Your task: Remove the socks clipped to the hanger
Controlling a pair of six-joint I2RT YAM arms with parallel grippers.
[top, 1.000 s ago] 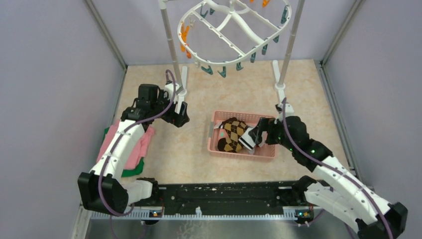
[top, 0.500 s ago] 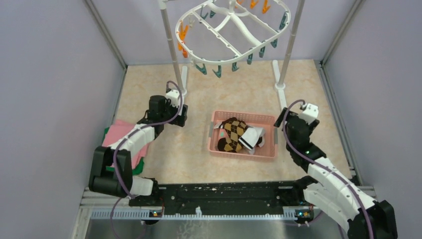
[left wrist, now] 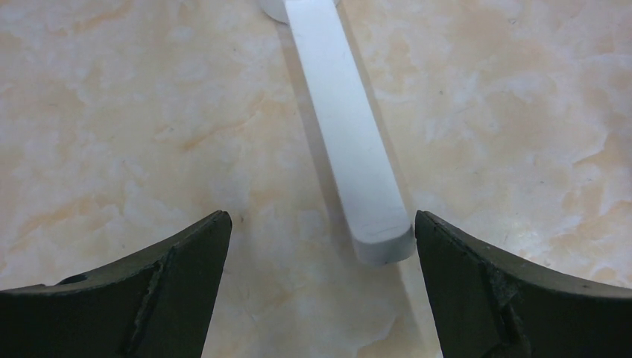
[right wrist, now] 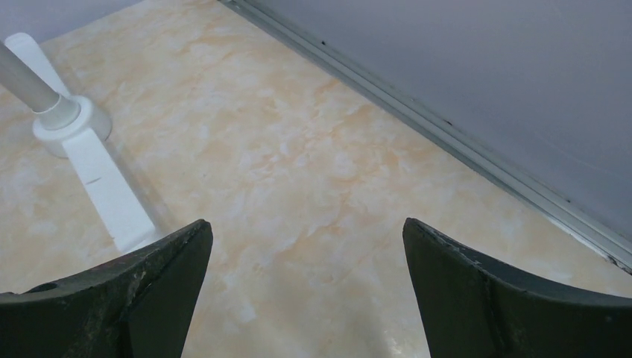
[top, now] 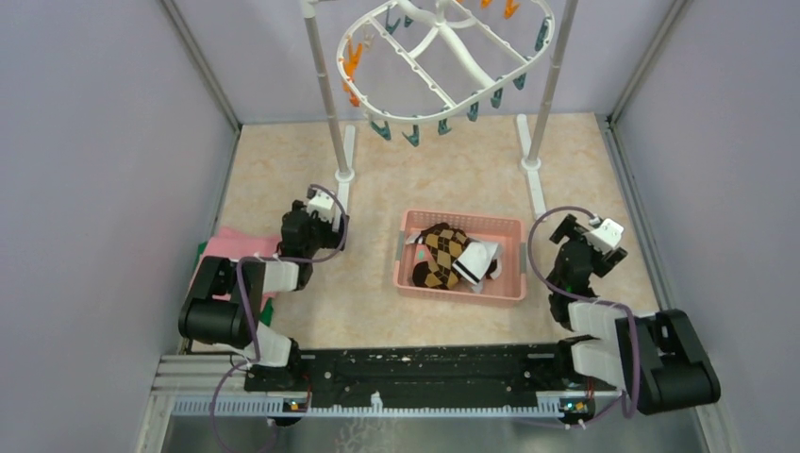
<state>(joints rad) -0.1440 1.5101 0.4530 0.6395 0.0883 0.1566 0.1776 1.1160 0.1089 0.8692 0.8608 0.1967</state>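
Overhead view spans the whole table — left wrist view looks closely down at a stand foot, the right one across bare table to the side wall.

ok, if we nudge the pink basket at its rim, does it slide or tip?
Probably slides: the basket sits flat, low and wide on the smooth table. Likely light, holding only socks, so a high push might tilt it.

rear: hanger hung between two posts (one at either side) | centre: basket on the table, before the hanger | in basket: socks, heaped together | left edge: folded cloths, well apart from the basket | left post's foot: flat on the table
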